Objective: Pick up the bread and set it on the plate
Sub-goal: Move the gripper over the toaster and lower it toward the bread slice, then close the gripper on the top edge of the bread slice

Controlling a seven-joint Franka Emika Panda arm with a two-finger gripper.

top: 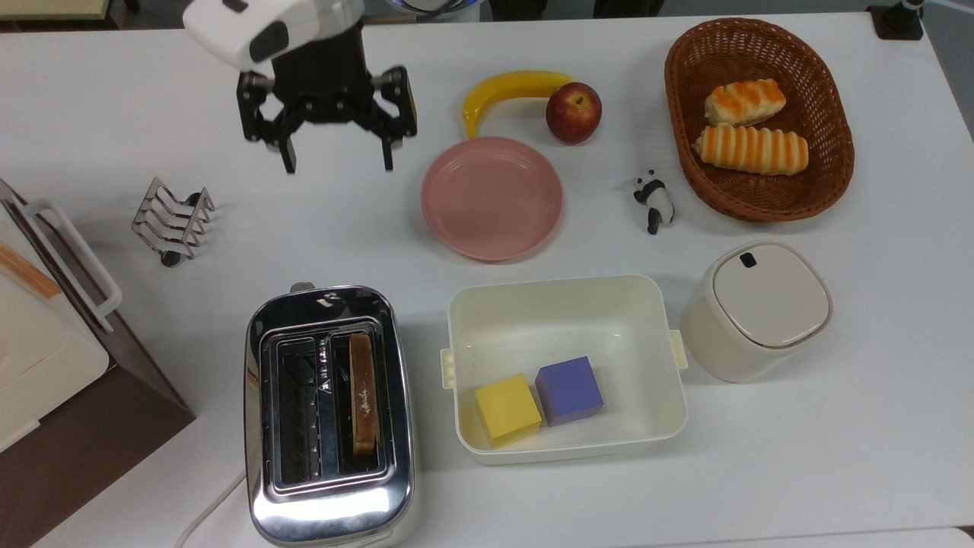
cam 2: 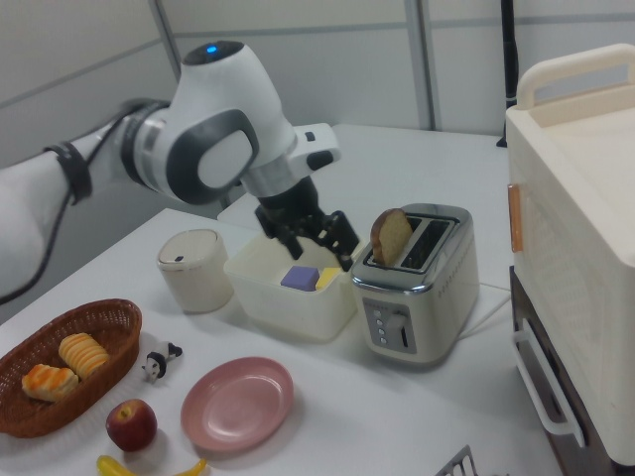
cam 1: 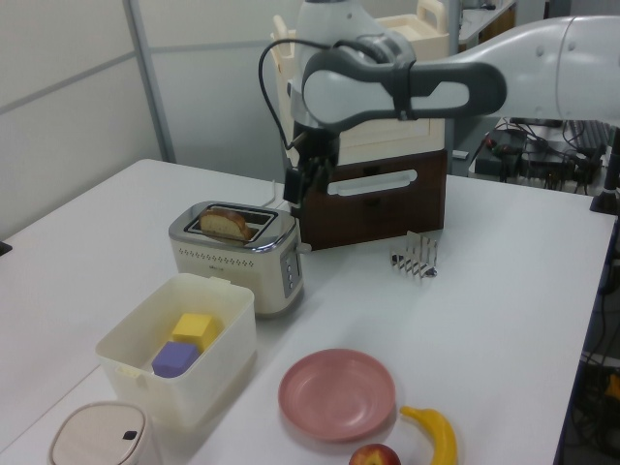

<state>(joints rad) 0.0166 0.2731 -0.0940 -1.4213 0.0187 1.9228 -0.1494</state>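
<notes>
Bread (top: 364,393) stands in the toaster (top: 329,415) — plate (top: 491,198) bare.

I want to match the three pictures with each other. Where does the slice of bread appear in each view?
Top view: the bread stands on edge in the toaster's slot on the top view's right, lower left of the picture.
Left view: the bread sticks out of the toaster's top, left of centre.
Right view: the bread rises from the toaster, right of centre.
Shared landmark: the white tub beside the toaster.
</notes>
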